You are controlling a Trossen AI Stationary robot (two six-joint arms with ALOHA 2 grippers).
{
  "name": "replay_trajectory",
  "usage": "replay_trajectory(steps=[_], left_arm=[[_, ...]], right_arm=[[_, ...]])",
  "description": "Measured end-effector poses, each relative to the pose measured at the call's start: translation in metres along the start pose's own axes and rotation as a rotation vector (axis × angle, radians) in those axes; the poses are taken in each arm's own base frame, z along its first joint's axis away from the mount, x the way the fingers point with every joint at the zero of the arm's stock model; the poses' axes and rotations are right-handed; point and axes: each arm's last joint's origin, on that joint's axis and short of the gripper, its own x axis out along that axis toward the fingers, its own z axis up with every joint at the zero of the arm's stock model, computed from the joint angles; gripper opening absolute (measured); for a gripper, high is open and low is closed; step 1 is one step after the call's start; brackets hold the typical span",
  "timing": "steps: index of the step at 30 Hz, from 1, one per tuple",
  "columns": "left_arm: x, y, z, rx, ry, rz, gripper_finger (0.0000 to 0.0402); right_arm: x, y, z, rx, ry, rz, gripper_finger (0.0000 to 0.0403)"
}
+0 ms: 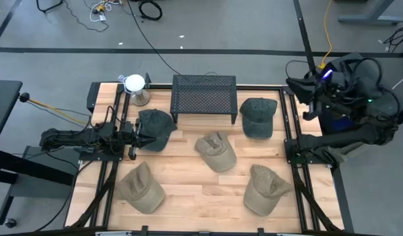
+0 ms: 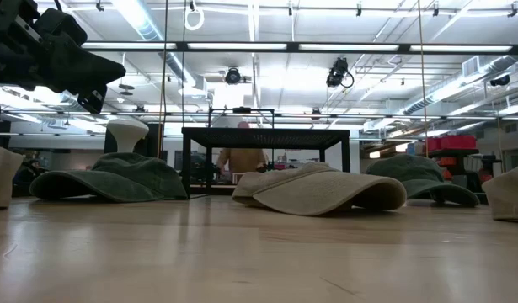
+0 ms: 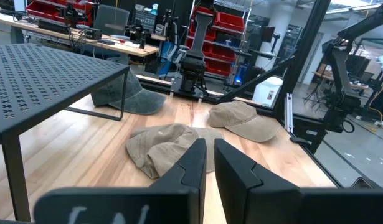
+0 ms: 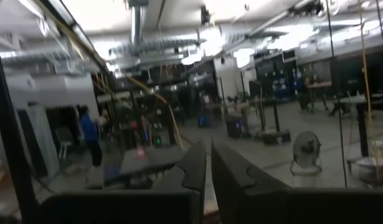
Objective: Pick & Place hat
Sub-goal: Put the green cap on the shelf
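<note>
High view: the left gripper (image 1: pixel 137 136) is held raised at the worktop's (image 1: pixel 188 203) nine o'clock side, its fingers (image 3: pixel 192 163) drawn nearly together on nothing, tips above the brim side of a dark green cap (image 1: pixel 155 128). The right gripper (image 1: pixel 294 84) is raised off the two o'clock corner, fingers (image 4: pixel 192 167) likewise almost touching and empty, facing the room. Five caps are spread on the wood. The dark green one sits at ten o'clock, just left of and a little in front of a black perforated metal stand (image 1: pixel 204 95) at twelve. A second dark green cap (image 1: pixel 257 117) is at two o'clock, beside the stand. A crumpled tan cap (image 1: pixel 215 151) lies at centre, another tan cap (image 1: pixel 139 187) at seven o'clock, a third (image 1: pixel 264 190) at five. A white mushroom-shaped hat stand (image 1: pixel 135 86) is at eleven o'clock.
</note>
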Motion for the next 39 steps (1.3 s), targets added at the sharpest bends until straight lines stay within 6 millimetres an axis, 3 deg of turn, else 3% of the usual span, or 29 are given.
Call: replay_trajectory(steps=[39], left_arm=[[0.000,0.000,0.000,0.000,0.000,0.000,0.0039]], right_arm=[[0.035,0.002,-0.073,-0.145,0.607,-0.053,0.0029]])
